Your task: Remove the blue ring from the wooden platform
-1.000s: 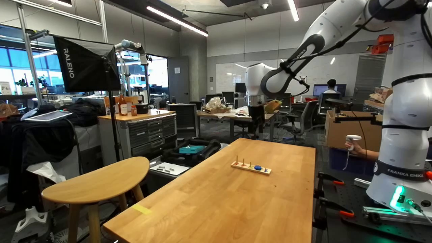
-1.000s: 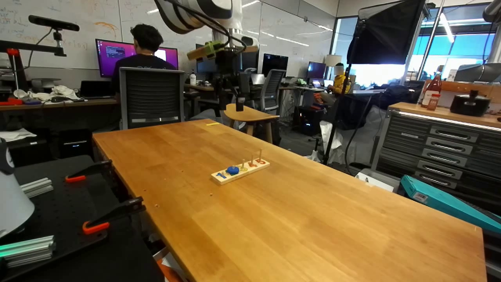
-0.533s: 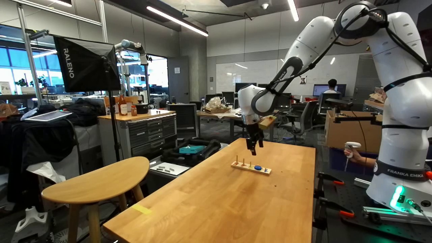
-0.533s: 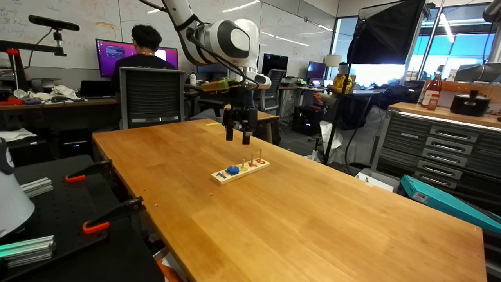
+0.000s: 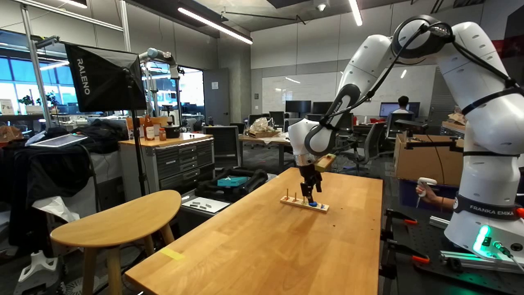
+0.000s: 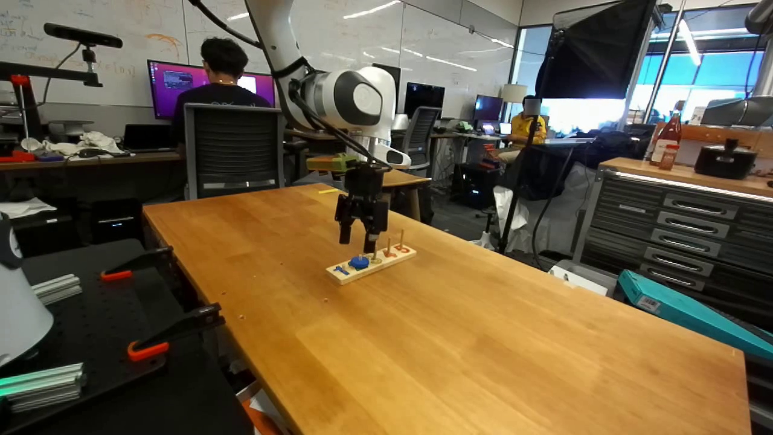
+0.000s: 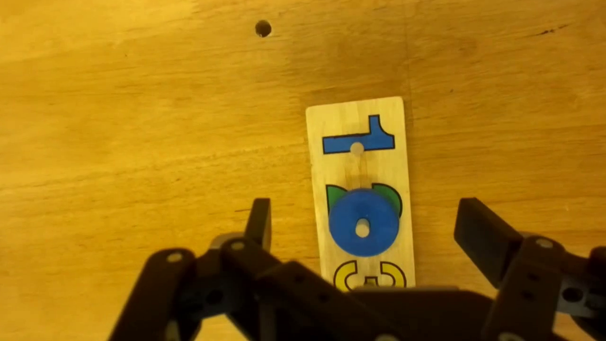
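Note:
The blue ring [image 7: 378, 222] sits on a peg of the wooden platform [image 7: 322, 175], over a green printed numeral. The ring also shows in both exterior views [image 5: 312, 204] [image 6: 359, 263]. The platform is a narrow pale board with printed coloured numerals and several upright pegs [image 6: 386, 261]; it lies flat on the table. My gripper [image 7: 365, 208] is open and empty, with one finger out to each side of the ring and board in the wrist view. In an exterior view the gripper [image 6: 357, 246] hangs pointing down just above the board. The yellow numeral is partly hidden by the gripper.
The long wooden table [image 5: 262, 246] carries the board. Other pegs [image 6: 401, 237] stand up on the board beside the ring, the tallest at its far end. Black clamps with orange tips [image 6: 148, 350] sit on the black plate beside the table. A rounded wooden stool [image 5: 118, 221] stands nearby.
My gripper has come down from high above the far part of the table to just over the board, and its fingers now show apart. The ring and board have not moved.

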`<act>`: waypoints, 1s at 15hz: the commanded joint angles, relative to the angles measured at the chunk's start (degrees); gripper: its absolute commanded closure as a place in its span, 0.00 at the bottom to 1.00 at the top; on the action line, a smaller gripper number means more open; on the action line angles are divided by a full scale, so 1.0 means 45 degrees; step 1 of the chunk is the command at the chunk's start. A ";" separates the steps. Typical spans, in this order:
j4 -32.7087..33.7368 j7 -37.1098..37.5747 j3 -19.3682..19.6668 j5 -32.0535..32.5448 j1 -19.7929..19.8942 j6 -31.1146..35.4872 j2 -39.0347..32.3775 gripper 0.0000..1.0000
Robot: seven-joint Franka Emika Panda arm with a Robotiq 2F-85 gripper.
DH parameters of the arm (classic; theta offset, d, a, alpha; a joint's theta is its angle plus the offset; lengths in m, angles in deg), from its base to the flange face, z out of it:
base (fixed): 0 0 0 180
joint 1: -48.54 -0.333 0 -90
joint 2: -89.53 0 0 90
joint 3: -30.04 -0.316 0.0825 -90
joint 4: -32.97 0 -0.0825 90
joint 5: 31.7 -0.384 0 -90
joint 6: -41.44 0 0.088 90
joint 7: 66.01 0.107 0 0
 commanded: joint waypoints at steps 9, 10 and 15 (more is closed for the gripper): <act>0.0206 -0.0007 0.0788 -0.0476 -0.0333 0.1832 -0.1078 0.34; 0.0203 -0.0013 0.0787 -0.0581 -0.0301 0.1826 -0.1123 0.44; 0.0242 -0.0025 0.0815 -0.1204 -0.0219 0.1580 -0.1055 0.78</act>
